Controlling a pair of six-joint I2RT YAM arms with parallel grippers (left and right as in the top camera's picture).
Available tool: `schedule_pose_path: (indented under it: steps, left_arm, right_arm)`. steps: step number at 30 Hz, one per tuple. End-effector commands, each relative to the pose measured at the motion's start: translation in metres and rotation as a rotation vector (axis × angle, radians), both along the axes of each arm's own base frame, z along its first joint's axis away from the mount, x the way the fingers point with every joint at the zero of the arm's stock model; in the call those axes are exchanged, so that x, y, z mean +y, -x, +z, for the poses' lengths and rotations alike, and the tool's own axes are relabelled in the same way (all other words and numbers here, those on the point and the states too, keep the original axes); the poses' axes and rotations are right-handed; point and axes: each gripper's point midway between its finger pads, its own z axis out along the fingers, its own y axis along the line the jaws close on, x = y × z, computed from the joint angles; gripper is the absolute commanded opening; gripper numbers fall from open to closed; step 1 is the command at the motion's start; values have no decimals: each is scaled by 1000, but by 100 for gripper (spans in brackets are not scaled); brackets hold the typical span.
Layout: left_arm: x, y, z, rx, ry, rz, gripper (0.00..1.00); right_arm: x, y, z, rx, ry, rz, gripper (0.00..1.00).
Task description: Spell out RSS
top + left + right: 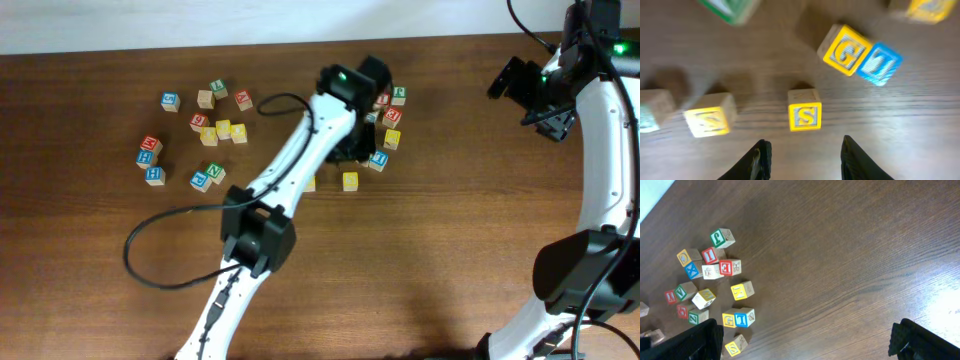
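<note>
A yellow S cube (805, 116) lies on the wood just ahead of my left gripper (807, 152), whose jaws are partly open and closing with nothing between them. From overhead this S cube (349, 181) sits below the left gripper (352, 152). The same S cube (733, 346) shows in the right wrist view. A second yellow cube (709, 121) lies to its left, its letter blurred, and from overhead that cube (309, 184) is half hidden by the arm. I cannot make out the R cube. My right gripper (807, 340) hangs wide open and empty over bare wood at the far right (530, 100).
A yellow G cube (845, 50) touches a blue T cube (880, 63) beyond the S. More letter cubes cluster around the left wrist (388, 118). Another group lies at the left (210, 130). A black cable (150, 240) loops over the table.
</note>
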Motion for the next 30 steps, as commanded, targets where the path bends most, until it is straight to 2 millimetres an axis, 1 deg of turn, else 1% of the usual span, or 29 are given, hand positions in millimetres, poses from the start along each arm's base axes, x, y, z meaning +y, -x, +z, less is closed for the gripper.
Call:
schedule_pose_path:
  steps: [1,2,3,5,6,7,8,10,11,15,18,20,21,23,27,29,30]
  left_arm:
    - [31,-24,45,-88,36,18,37]
    - [37,-28,49,-104,38,12,34]
    - [43,-34,55,-121,49,-14,33]
    - [58,-42,57,-127,48,6,30]
    - [65,-45,56,-126,49,12,25]
    - [79,-51,55,-121,46,36,20]
    - [86,-54,54,-112,58,41,17]
    - [96,-59,54,-102,87,36,3]
    - [102,-61,55,-97,108,35,0]
    - [121,-67,67,-99,170,53,0]
    - [148,-61,70,-71,147,91,0]
    - [168,-51,64,-28,88,118,0]
    - [181,-44,58,-1,33,131,0]
    - [197,-29,46,58,-32,145,0]
    - [211,-1,9,211,-101,155,0]
    - [220,7,-7,248,-159,182,0]
    - [222,7,-16,251,-170,187,0]
  right_arm:
    - [1,0,-3,8,1,5,98]
    - [1,0,-3,8,1,5,98]
    - [1,0,-3,8,1,5,98]
    - [1,0,-3,8,1,5,98]
    - [1,0,-3,8,1,5,98]
    - [1,0,-3,8,1,5,99]
    - [1,0,-3,8,1,5,98]
    - [1,0,-3,8,1,5,98]
    - [1,0,-3,9,1,5,98]
    - [1,0,-3,8,1,5,98]
    - [1,0,-3,9,1,5,98]
    - [1,0,-3,8,1,5,98]
    - [1,0,-3,8,1,5,98]
    - [1,0,-3,8,1,5,98]
    - [1,0,-3,8,1,5,98]
    - [1,0,-3,9,1,5,98]
    - [1,0,-3,8,1,5,98]
